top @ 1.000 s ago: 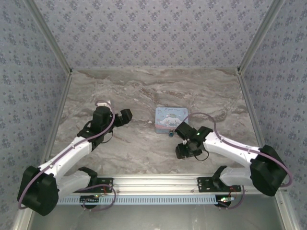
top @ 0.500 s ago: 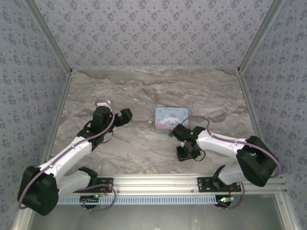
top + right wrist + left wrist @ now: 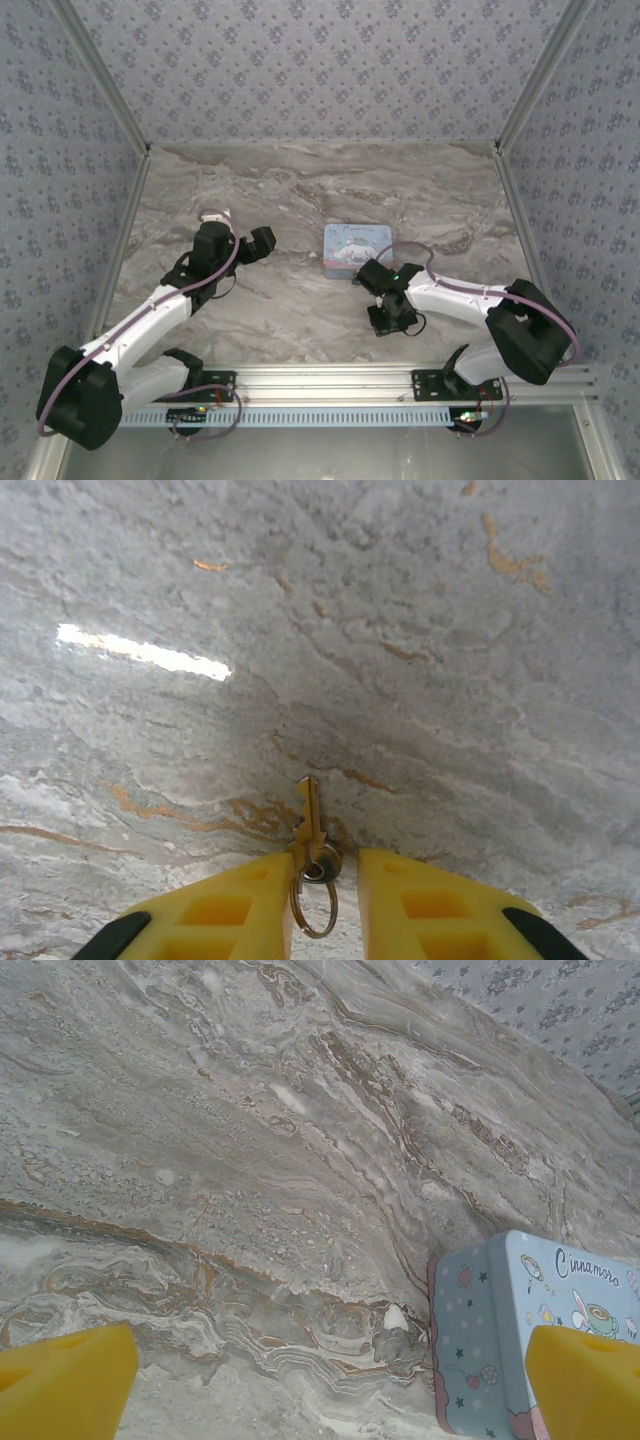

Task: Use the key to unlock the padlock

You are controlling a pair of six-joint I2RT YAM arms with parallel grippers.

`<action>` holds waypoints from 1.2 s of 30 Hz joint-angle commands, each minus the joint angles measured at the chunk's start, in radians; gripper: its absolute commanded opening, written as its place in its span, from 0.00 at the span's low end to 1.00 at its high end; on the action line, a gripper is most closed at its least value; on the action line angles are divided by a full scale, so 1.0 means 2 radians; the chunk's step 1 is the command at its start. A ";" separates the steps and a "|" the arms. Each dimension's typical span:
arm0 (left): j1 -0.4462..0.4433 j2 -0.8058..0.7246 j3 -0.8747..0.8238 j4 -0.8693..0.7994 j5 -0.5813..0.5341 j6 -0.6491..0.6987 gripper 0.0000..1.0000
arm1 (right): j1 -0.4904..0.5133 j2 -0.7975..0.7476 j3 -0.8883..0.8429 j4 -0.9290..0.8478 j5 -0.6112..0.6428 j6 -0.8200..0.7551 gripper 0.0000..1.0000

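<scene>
Right gripper [image 3: 325, 862], jaws narrow: its 2 yellow fingers [image 3: 230, 910] flank the head of the small brass key [image 3: 310, 815] on a wire ring [image 3: 298, 912], lying flat on the grey marble table [image 3: 420, 630]. Left gripper [image 3: 320, 1380], jaws wide, near the pale blue rectangular cartoon tin [image 3: 500, 1320].

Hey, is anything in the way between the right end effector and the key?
Nothing visible. The key lies on the table directly between the yellow fingers of the right end effector, its ring trailing back between them, with bare marble ahead.
</scene>
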 commanded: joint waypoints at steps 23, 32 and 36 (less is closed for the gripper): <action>-0.003 -0.012 0.069 -0.024 0.049 -0.010 0.99 | -0.052 -0.120 -0.023 0.130 -0.045 0.012 0.00; -0.006 0.014 0.139 -0.019 0.129 -0.067 0.94 | -0.097 -0.199 -0.046 0.344 -0.011 0.072 0.00; -0.013 0.041 0.178 -0.001 0.164 -0.103 0.88 | -0.101 -0.181 -0.031 0.452 0.015 0.082 0.00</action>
